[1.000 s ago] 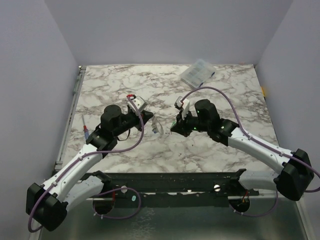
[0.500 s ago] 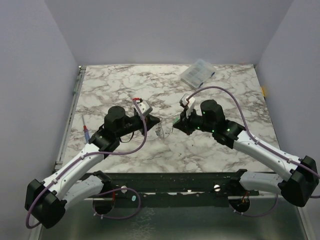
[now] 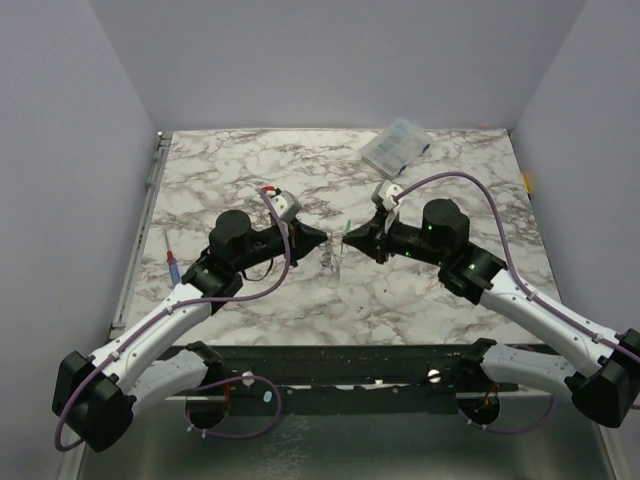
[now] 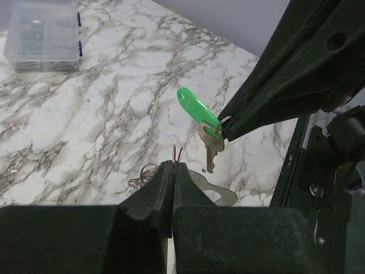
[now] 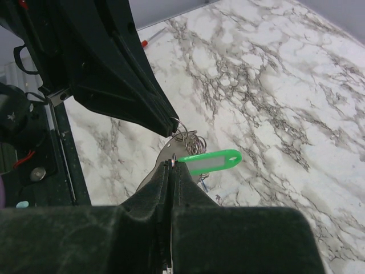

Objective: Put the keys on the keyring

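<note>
My left gripper (image 3: 322, 235) is shut on a thin wire loop of the keyring (image 4: 177, 153) and holds it above the table. A pale-grey flat band (image 4: 215, 191) and wire coils (image 4: 142, 173) hang below it. My right gripper (image 3: 348, 238) faces it tip to tip. It is shut on the small ring of the green-tagged key (image 4: 197, 108), whose silver blade (image 4: 211, 149) hangs down. In the right wrist view the green tag (image 5: 212, 161) sticks out right of my shut fingertips (image 5: 181, 171), next to the keyring coils (image 5: 193, 140). A small blue sliver (image 5: 203, 185) shows under the tag; the blue key is otherwise hidden.
A clear plastic compartment box (image 3: 397, 146) lies at the back right of the marble table (image 3: 450, 190); it also shows in the left wrist view (image 4: 43, 37). A red and blue screwdriver (image 3: 172, 262) lies at the left edge.
The right gripper has risen and the left one has moved toward it over the table's middle. The keyring has moved right with the left one, and the green key now shows at the right one.
</note>
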Controlling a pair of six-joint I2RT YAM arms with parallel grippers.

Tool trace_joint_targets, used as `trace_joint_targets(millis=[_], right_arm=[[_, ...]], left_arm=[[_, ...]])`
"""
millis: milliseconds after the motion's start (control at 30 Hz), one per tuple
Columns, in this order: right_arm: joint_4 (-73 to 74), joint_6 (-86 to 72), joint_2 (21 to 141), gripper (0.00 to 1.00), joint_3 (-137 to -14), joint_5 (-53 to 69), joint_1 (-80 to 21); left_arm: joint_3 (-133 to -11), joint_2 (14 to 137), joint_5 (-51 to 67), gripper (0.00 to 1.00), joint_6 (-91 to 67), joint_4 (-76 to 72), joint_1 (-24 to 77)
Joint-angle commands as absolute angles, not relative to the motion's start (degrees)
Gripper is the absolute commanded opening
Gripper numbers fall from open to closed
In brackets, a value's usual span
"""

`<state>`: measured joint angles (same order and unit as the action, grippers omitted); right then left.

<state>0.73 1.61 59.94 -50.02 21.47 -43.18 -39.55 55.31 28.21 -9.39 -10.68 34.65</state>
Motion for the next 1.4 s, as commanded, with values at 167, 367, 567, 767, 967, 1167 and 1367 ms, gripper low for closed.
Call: trace_joint_targets(millis=[167, 367, 567, 767, 967, 1167, 1367], right_arm=[[-4.06, 4.29, 65.04, 0.01, -52.13, 22.93, -43.42], [-4.47, 4.69, 68.61, 0.01, -54.58, 29.99, -43.45], [-4.83, 5.52, 69.14, 0.01, -55.43, 31.33, -43.49], [-4.2, 6.15, 70.24, 0.01, -56.68, 31.54, -43.47], [-4.83, 6.15, 70.98, 0.01, -57.18, 31.11, -43.48], [-4.94, 6.09, 71.72, 0.01, -57.59, 30.88, -43.45], [-5.31, 5.65, 72.19, 0.01, -57.61, 31.25, -43.47]], left_arm=[[-37.7, 50.81, 17.15, 0.0, -7.77, -13.38, 35.0], [-37.61, 49.72, 17.32, 0.0, -5.86, -12.22, 35.11], [-38.43, 49.92, 17.36, 0.0, -3.83, -10.17, 35.12], [-38.79, 49.87, 18.24, 0.0, -2.78, -9.01, 35.2], [-38.89, 50.43, 19.92, 0.0, -2.04, -8.61, 35.4], [-38.98, 50.87, 21.19, 0.0, -1.84, -8.31, 35.67], [-38.99, 51.22, 22.39, 0.0, -1.67, -8.23, 35.86]])
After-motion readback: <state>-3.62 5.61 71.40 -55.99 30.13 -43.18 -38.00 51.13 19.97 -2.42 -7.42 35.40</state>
